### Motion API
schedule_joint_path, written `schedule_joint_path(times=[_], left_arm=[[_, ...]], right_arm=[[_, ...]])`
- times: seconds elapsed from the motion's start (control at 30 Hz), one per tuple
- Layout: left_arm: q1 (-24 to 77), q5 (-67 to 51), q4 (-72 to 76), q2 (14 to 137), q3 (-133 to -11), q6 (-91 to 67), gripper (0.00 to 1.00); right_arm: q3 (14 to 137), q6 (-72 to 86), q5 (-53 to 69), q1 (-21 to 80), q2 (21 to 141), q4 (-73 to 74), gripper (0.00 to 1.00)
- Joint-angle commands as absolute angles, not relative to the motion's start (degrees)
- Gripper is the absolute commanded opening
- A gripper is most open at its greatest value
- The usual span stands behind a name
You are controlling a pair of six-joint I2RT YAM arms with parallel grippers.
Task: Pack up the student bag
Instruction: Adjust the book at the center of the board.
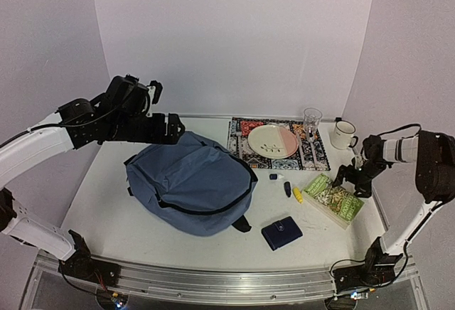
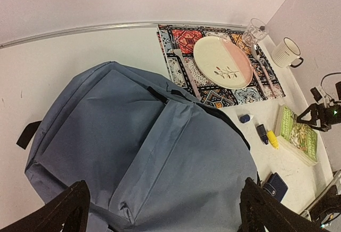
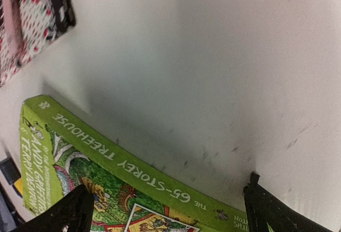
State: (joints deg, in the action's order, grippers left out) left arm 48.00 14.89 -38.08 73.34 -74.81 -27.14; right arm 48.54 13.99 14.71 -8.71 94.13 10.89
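Note:
The slate-blue student bag [image 1: 190, 182] lies flat and unzipped on the table's left half, filling the left wrist view [image 2: 149, 152]. My left gripper [image 1: 175, 129] is open and empty, held above the bag's far edge; its dark fingertips [image 2: 58, 216] frame the bag fabric. My right gripper [image 1: 350, 182] is open and empty, low over the far edge of a green paperback book [image 1: 334, 198]. In the right wrist view the book's spine [image 3: 117, 160] lies between the fingertips [image 3: 282, 210].
A dark navy wallet [image 1: 281, 232] lies to the right of the bag. A yellow marker [image 1: 298, 194], a dark small item [image 1: 287, 188] and a small blue-capped bottle [image 1: 274, 177] lie between the bag and the book. A patterned placemat [image 1: 242, 131] holds a plate [image 1: 274, 140], cutlery and a glass [image 1: 312, 119]; a mug [image 1: 343, 134] stands beside it.

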Motion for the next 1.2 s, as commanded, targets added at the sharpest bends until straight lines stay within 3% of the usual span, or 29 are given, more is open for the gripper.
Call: schedule_joint_path(times=[0.0, 0.33, 0.53, 0.63, 0.83, 1.17], left_arm=[[47.7, 13.0, -34.3, 75.1, -74.6, -27.5, 0.99], [47.6, 6.0, -30.2, 80.1, -75.6, -28.7, 0.99], [47.6, 1.6, -29.3, 82.5, -75.8, -29.8, 0.96], [47.7, -1.7, -29.1, 83.9, -76.4, -31.3, 0.93], [48.1, -9.6, -27.7, 87.7, -78.6, -35.5, 0.84], [58.2, -10.0, -25.7, 98.9, -86.3, -42.6, 0.77]], right_arm=[[43.1, 17.8, 24.7, -5.0, 88.2, 16.8, 0.98], [40.9, 20.6, 32.5, 6.3, 86.1, 16.4, 0.95], [41.7, 23.5, 28.5, 12.0, 90.2, 15.1, 0.93], [42.5, 25.2, 27.5, 14.0, 92.2, 13.8, 0.89], [43.8, 27.2, 29.2, 14.8, 92.4, 10.7, 0.69], [42.8, 27.4, 21.7, 14.9, 86.9, 12.5, 0.77]])
